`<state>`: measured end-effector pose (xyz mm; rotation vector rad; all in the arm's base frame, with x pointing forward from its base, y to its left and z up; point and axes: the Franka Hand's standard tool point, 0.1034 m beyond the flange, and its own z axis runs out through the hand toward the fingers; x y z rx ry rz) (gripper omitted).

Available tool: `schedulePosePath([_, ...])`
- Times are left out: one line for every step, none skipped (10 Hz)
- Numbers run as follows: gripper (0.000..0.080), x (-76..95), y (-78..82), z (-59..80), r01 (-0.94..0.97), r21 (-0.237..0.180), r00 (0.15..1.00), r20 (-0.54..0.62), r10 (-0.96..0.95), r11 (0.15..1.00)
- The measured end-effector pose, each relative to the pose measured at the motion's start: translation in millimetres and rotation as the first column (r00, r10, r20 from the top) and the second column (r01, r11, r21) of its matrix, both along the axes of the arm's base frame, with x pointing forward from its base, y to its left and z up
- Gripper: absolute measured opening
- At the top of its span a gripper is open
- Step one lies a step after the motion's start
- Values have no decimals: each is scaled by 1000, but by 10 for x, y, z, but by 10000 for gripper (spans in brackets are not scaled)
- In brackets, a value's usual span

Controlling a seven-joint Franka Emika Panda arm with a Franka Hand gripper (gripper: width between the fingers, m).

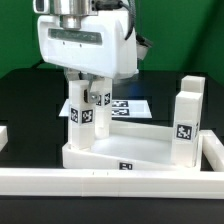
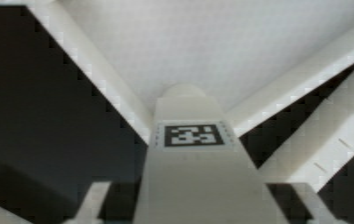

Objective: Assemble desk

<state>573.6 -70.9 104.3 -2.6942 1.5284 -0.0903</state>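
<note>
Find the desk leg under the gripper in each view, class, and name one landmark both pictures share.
Exterior view: the held leg stands upright beneath the gripper, left of centre.
Wrist view: the same leg fills the lower centre, running out of frame.
Shared landmark: the black-and-white tag on that leg.

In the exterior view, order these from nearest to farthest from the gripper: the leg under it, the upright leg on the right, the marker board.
1. Leg directly below the gripper.
2. Marker board, behind, slightly right.
3. Right leg, at the desk top right corner.
</note>
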Motion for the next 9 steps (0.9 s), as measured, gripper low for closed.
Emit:
schedulePosePath([293,4,3,0,88,6,996,1,-88,996])
schedulePosePath([293,5,1,-1,113,7,994,3,-113,994])
schedulePosePath([302,6,5,-1,147,10,989,2,-147,989])
schedulePosePath([302,5,9,-4,162,11,987,1,-162,987])
schedulePosePath([472,4,9,-5,139,9,990,1,-139,990])
schedulePosePath([472,4,8,-5,101,6,995,2,-101,995])
schedulePosePath([614,-2,15,-3,34,0,999,-7,-34,999])
schedulePosePath([642,7,27,14,-59,-6,998,-18,59,998])
schedulePosePath([642,14,26,20,-168,-13,986,-16,168,986])
